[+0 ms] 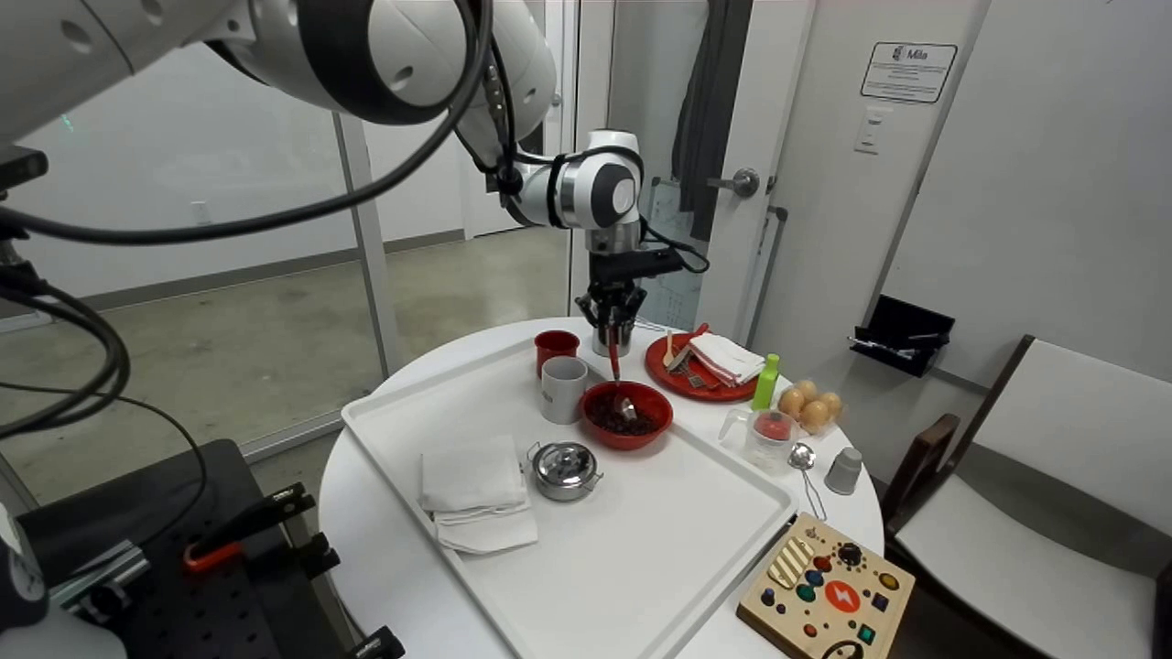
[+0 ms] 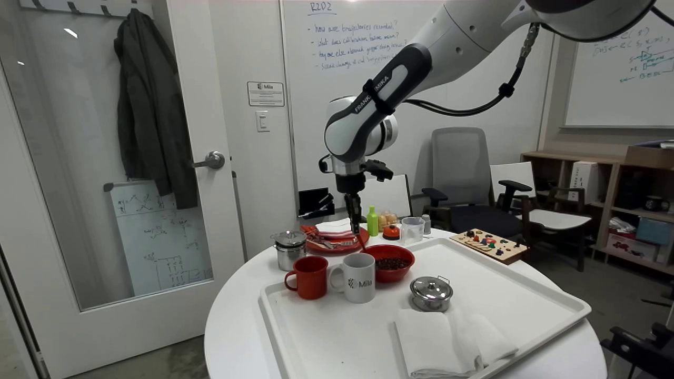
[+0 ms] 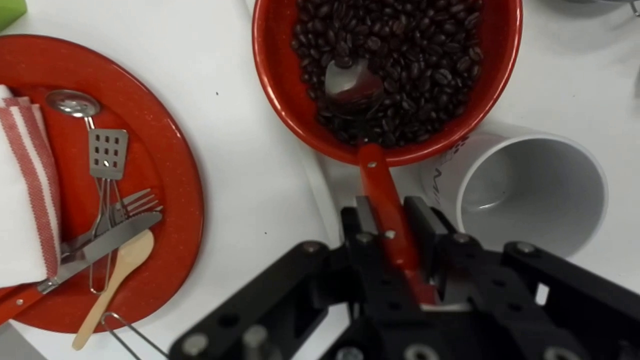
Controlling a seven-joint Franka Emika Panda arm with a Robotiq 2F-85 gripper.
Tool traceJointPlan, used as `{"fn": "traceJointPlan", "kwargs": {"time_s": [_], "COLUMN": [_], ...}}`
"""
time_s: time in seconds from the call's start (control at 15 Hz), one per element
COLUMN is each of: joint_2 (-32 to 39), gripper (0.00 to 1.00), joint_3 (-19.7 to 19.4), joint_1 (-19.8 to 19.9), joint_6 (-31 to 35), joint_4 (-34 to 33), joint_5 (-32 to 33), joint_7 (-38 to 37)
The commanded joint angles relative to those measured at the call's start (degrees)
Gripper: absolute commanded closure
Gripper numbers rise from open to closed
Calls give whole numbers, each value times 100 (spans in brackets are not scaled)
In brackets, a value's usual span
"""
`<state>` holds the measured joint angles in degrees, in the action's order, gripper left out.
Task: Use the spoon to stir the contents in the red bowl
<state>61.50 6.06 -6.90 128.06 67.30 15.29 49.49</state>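
"Your gripper (image 3: 392, 215) spreads across the bottom of the wrist view, blurred, its rear cut off by the lower edge."

"And are your jaws holding anything?"

"Yes: they pinch the red handle of the spoon (image 3: 378, 180), whose upper end is only a blur."

"Where is your spoon's head?"

"Resting among coffee beans (image 3: 415, 70) in the red bowl (image 3: 277, 60), a bean overlapping its tip, its dark neck hard to make out. Part of the bowl is cut off by the top edge. In an exterior view, the mug (image 2: 359, 279) hides some of the bowl's side, and you cannot make out the spoon's head."
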Motion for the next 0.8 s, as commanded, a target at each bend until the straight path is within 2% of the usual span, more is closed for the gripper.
{"fn": "traceJointPlan", "kwargs": {"time_s": [0.0, 0.73], "joint_2": [-61, -442], "gripper": [86, 86], "joint_3": [15, -41], "joint_1": [14, 123], "joint_6": [-48, -10], "joint_4": [155, 774], "joint_5": [-27, -46], "joint_7": [-12, -359]}}
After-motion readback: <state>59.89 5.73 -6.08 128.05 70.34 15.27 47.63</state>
